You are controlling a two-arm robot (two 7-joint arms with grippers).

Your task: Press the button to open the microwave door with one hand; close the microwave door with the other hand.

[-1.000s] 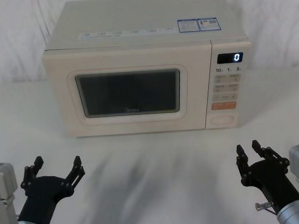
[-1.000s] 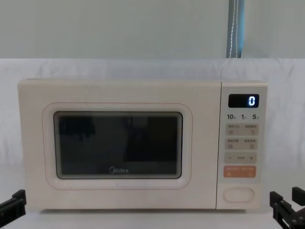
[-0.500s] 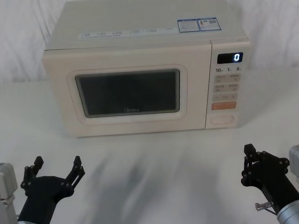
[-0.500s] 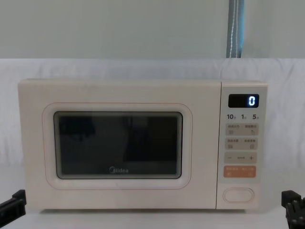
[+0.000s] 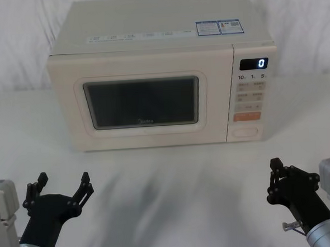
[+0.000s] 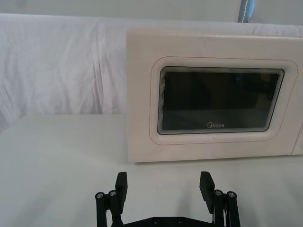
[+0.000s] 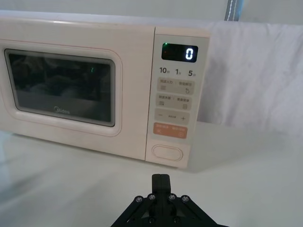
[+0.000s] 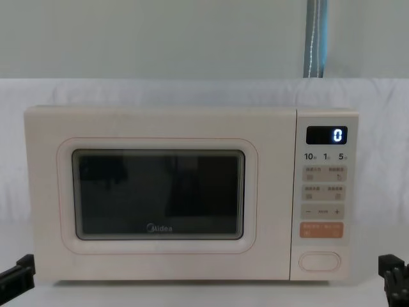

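Observation:
A cream microwave stands at the back of the white table, its door (image 5: pixel 144 99) (image 8: pixel 160 192) (image 6: pixel 213 101) (image 7: pixel 61 90) flat against the body. The plain oval button (image 5: pixel 245 132) (image 8: pixel 319 260) (image 7: pixel 166 152) sits at the bottom of the control panel, under the orange key. My left gripper (image 5: pixel 62 184) (image 6: pixel 164 189) hovers low at the front left with its fingers spread open. My right gripper (image 5: pixel 275 170) (image 7: pixel 161 182) hovers at the front right, well short of the button, with its fingertips (image 7: pixel 161 178) pressed together.
The display (image 5: pixel 254 64) reads 0. White cloth covers the table (image 5: pixel 174 179) and hangs as a backdrop behind the microwave. A broad bare stretch of table lies between the grippers and the microwave front.
The right gripper's fingers have come together from open to shut. The left gripper has not moved, and the door stays flush.

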